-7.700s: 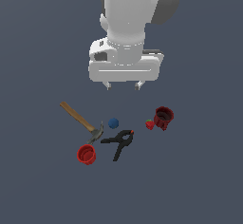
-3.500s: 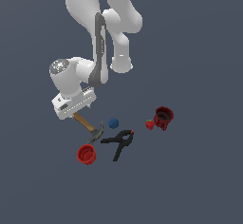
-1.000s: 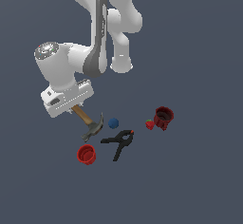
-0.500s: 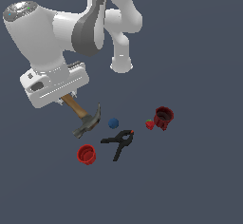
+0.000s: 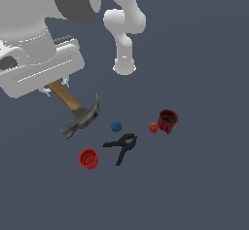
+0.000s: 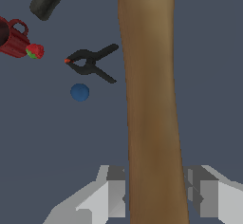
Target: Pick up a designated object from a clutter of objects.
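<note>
**Hammer lifted clear of the clutter**

The gripper (image 6: 152, 197) is closed on the wooden handle of the hammer (image 5: 78, 112), fingers (image 6: 111, 192) pressing both sides. Compared with half a second ago, the arm has risen and the hammer now hangs in the air, head lowest, above the table (image 5: 194, 185). The clamp (image 5: 121, 146), blue ball (image 5: 115, 126), red cup (image 5: 88, 158), mug (image 5: 168, 121) and strawberry (image 5: 153, 127) remain in place. The pick appears essentially complete.

hammer (image 5: 78, 114) exterior view's left | ball (image 5: 115, 126), clamp (image 5: 122, 146) centre | mug (image 5: 168, 121) right
</note>
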`<state>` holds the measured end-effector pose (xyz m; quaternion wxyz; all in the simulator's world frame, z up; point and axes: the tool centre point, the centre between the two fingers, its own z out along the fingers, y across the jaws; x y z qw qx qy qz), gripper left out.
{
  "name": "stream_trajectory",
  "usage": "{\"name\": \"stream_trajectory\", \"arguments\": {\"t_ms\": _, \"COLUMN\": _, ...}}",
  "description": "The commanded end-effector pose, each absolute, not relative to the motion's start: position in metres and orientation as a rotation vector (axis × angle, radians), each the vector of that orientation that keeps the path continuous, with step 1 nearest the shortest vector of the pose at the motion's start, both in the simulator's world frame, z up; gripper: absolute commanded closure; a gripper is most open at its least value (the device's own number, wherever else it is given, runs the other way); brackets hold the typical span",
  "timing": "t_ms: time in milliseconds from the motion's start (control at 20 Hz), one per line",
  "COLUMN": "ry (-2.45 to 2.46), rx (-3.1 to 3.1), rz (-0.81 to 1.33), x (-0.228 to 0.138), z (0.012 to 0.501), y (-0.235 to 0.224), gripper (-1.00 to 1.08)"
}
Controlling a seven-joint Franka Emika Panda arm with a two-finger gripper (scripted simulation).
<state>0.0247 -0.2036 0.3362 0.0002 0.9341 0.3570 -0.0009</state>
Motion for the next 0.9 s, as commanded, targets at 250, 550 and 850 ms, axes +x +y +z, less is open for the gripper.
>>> {"name": "stream_trajectory", "arguments": {"t_ms": 250, "ry": 1.122, "rx": 2.933, "rz": 0.000, "x": 0.041, "z": 0.385, "y": -0.202, "gripper": 1.08}}
{"name": "stream_trajectory", "arguments": {"t_ms": 550, "ry": 1.123, "rx": 2.934, "rz": 0.000, "x": 0.048, "z": 0.404, "y": -0.202, "gripper": 1.08}}
{"name": "stream_trajectory", "arguments": {"t_ms": 850, "ry": 1.123, "rx": 2.934, "rz": 0.000, "x": 0.050, "z": 0.409, "y": -0.202, "gripper": 1.08}}
